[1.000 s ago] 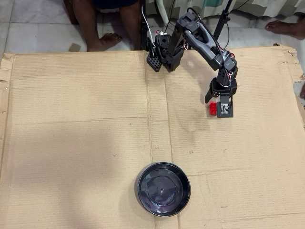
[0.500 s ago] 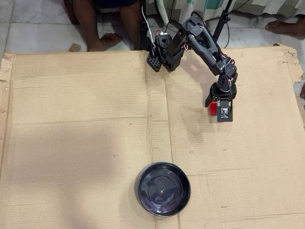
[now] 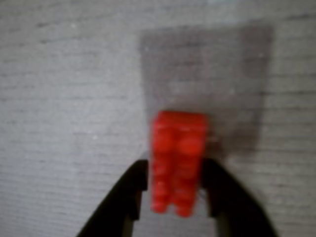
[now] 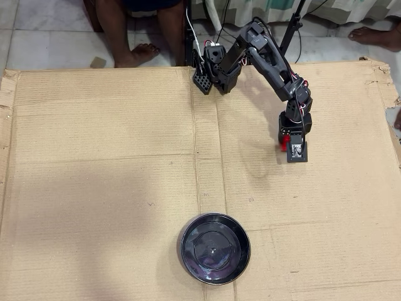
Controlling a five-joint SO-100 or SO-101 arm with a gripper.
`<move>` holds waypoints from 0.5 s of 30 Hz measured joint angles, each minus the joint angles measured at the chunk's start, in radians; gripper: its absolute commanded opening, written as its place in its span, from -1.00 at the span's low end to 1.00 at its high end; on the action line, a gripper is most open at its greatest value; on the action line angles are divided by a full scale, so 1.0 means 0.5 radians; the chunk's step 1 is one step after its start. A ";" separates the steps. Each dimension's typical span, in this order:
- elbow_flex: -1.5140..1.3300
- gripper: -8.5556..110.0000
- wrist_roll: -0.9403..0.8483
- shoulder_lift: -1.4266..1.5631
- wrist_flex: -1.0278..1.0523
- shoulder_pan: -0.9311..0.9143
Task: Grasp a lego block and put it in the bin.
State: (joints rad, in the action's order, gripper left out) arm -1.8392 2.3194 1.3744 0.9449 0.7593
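Big sheet of corrugated cardboard [image 4: 113,175] fills the overhead view, creased and torn at the edges, with tiled floor and someone's bare feet [image 4: 141,53] beyond the far edge. Next in size, the black arm [image 4: 263,53] reaches from its base at the top centre out toward the right side of the sheet, wrist bent straight down. Well away from the gripper, down near the bottom centre, sits the bin [image 4: 213,249], a round glossy black dish with a raised rim, nothing inside it.

Now the gripper [image 3: 174,190] itself: in the wrist view its two dark fingers come up from the bottom edge and press in on either side of the lego block [image 3: 177,160], closed down to the brick's width, so it has it pinched. The brick is bright red, rectangular, two rows of studs facing the camera, a little blurred. It sticks out past the fingertips, with a square shadow on the cardboard beyond it. From overhead, only a sliver of red [image 4: 284,142] peeks out at the left of the gripper head.
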 measured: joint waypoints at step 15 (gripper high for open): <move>0.028 -0.85 0.003 0.000 0.000 -0.163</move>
State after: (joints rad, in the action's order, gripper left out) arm -1.8254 2.3209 1.3744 0.9449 0.6780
